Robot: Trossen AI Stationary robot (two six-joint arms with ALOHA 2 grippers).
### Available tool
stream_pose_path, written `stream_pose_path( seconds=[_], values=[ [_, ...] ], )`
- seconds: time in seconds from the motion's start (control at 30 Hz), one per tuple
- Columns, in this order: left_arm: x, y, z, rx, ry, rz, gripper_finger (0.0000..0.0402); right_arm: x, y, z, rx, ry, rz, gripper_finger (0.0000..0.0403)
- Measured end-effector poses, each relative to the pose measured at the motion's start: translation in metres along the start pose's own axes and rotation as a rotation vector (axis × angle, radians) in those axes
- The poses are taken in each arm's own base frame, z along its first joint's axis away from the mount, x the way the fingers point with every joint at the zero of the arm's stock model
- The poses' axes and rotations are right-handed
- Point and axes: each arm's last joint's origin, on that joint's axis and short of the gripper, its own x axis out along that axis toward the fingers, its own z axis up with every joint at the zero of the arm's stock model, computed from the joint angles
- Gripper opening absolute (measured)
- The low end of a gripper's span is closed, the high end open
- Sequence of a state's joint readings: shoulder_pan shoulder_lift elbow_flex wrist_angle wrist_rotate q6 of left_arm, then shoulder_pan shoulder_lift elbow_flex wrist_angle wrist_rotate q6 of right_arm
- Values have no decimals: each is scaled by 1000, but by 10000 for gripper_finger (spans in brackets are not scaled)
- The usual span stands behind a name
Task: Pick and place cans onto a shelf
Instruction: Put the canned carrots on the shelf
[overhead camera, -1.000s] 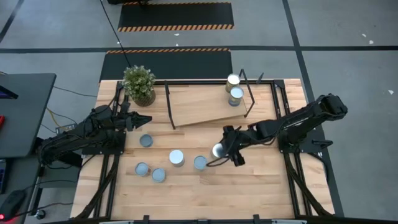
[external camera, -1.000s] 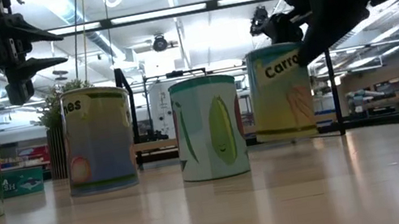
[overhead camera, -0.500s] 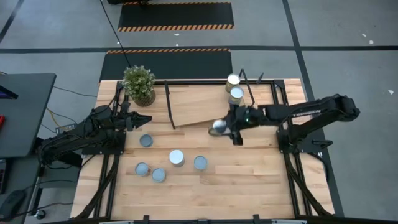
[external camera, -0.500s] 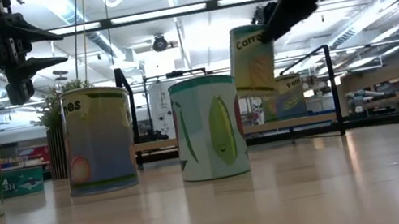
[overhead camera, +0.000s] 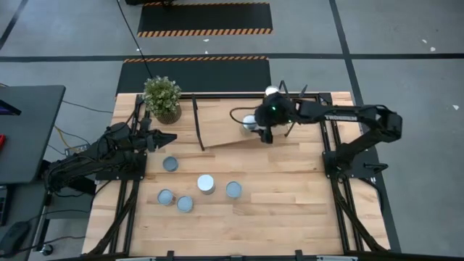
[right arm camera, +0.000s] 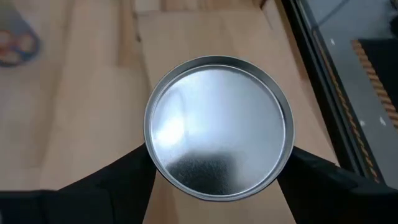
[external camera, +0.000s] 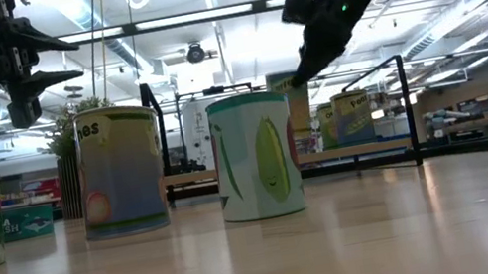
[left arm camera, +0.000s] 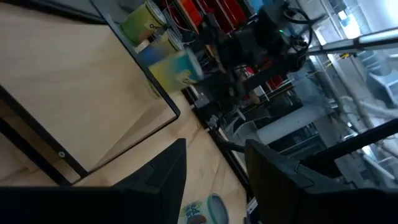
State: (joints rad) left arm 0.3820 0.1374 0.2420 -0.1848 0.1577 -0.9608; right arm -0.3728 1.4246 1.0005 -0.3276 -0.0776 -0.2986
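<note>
From overhead, the right gripper (overhead camera: 259, 125) is hanging over the plywood shelf (overhead camera: 221, 123), clamped on a silver-topped can (overhead camera: 249, 122) near the two cans (overhead camera: 272, 93) already parked at the shelf's far right end. The left gripper (overhead camera: 161, 139) is waiting beside the potted plant (overhead camera: 162, 98), and I honestly can't tell how its fingers stand from up here; five more cans (overhead camera: 206, 183) are sitting on the table (overhead camera: 290, 210). At table height, the carried can (external camera: 297, 105) is showing up partly hidden behind the corn-label can (external camera: 256, 156), which the top view never hints at. The left wrist camera is catching the can (left arm camera: 176, 68) side-on with its yellow label. The right wrist camera is giving the only clear look at the pinch: fingers (right arm camera: 314, 180) squeezing the can's (right arm camera: 218, 127) sides. My worry is that board: let go too high and the can could tip or slide, or bump its neighbours.
</note>
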Motion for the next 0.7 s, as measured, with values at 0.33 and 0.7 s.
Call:
stream_pose_path(
  seconds=[0.33, 0.7],
  values=[
    [0, 0, 0, -19, 0, 0, 169, 28, -33, -3, 69, 69, -53, 308],
    [0, 0, 0, -14, 0, 0, 169, 23, -64, -10, 155, 91, -163, 308]
  ],
)
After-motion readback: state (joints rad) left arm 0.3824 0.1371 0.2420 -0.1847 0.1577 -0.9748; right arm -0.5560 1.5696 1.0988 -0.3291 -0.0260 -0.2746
